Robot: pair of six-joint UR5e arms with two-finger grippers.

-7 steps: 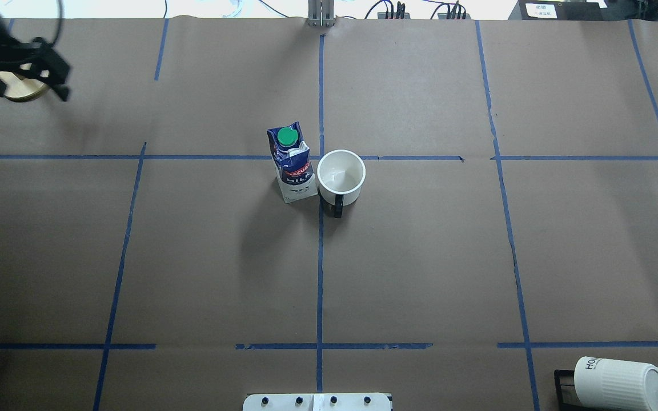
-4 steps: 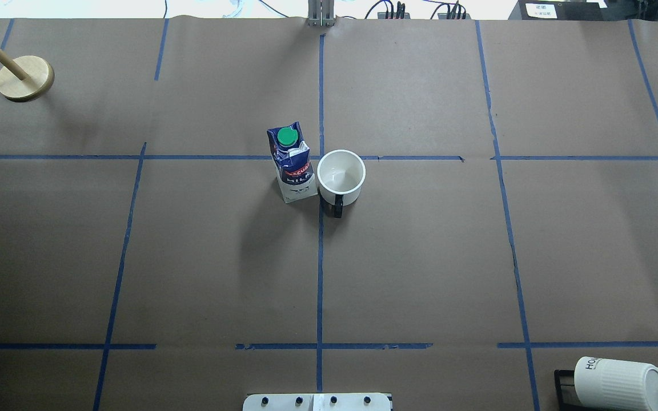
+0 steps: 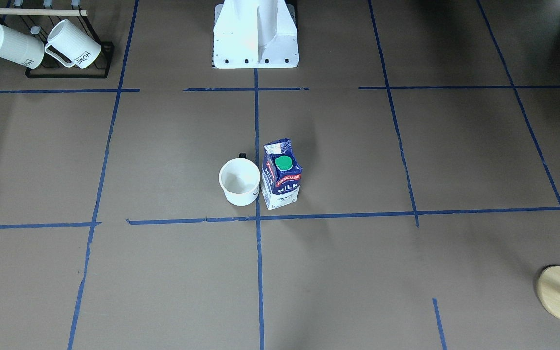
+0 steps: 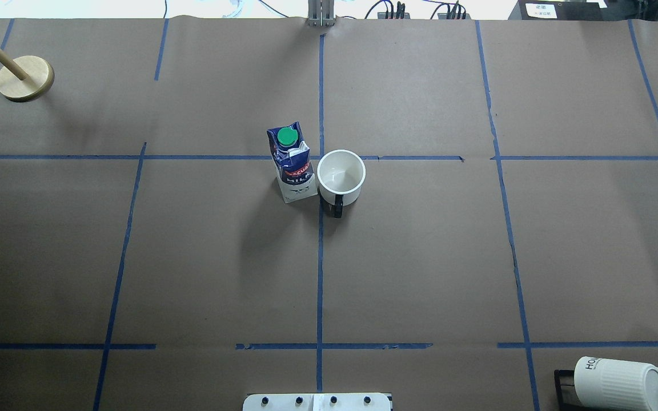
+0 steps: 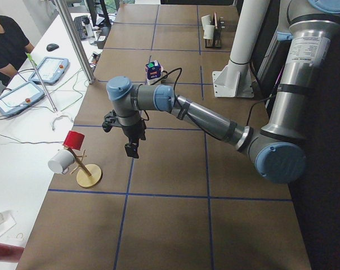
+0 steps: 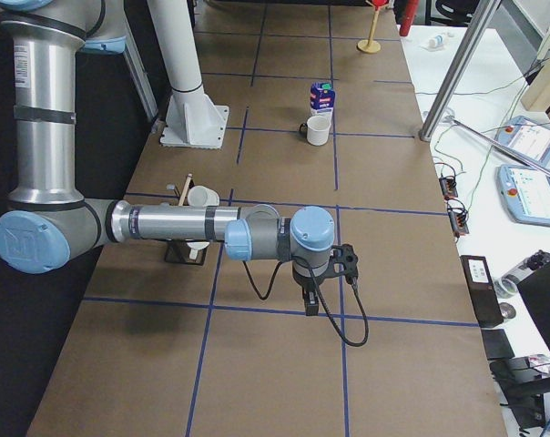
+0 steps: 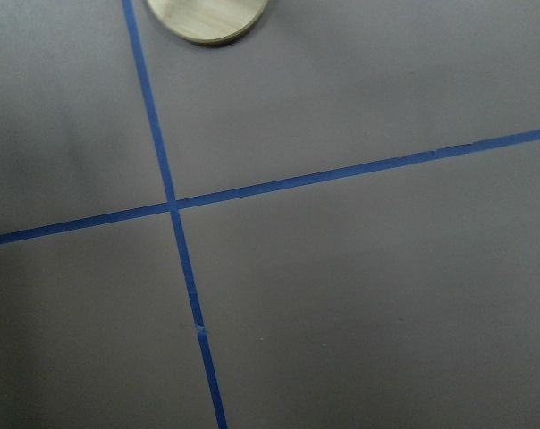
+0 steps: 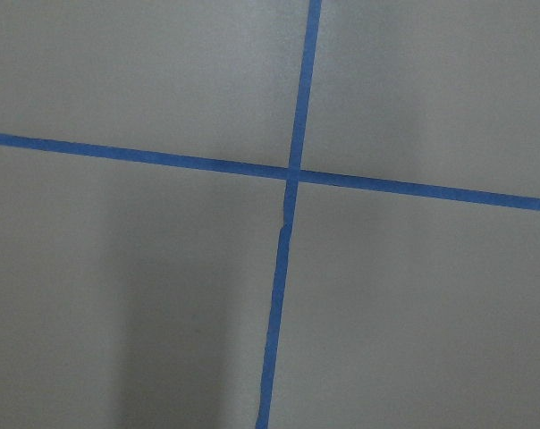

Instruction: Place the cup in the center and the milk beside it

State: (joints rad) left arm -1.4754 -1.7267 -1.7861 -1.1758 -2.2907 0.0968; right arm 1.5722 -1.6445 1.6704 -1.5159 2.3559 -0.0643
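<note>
White cup point(image 4: 341, 178) one, milk point(image 4: 293, 165) one beside it, ribbed mugs point(image 3: 73, 43) two

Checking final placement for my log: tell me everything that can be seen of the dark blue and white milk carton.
The dark blue and white rectangular milk carton looks like printed cardboard, with a green round cap on its sloped top, a red logo and white "MILK" lettering. It stands upright on the brown paper-covered table, by the blue tape crossing, close on the robot's left of the small white cup; whether they touch cannot be told.
</note>
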